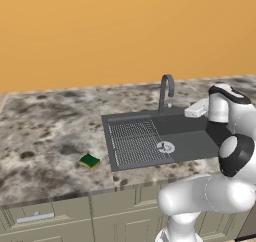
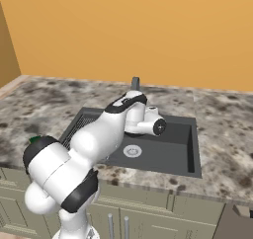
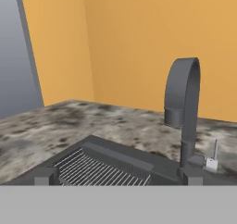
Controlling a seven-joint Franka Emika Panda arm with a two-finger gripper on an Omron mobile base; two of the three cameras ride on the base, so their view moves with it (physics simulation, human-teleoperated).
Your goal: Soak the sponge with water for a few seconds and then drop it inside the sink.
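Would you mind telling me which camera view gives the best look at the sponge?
The left base view: the sponge lies in full sight on the counter, left of the sink, green top and yellow edge both visible. In the right base view just a green sliver peeks past the arm.

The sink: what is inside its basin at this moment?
Inside the sink I see the round silver drain and the ribbed drainboard. The arm covers part of the basin. The sponge lies outside, on the counter.
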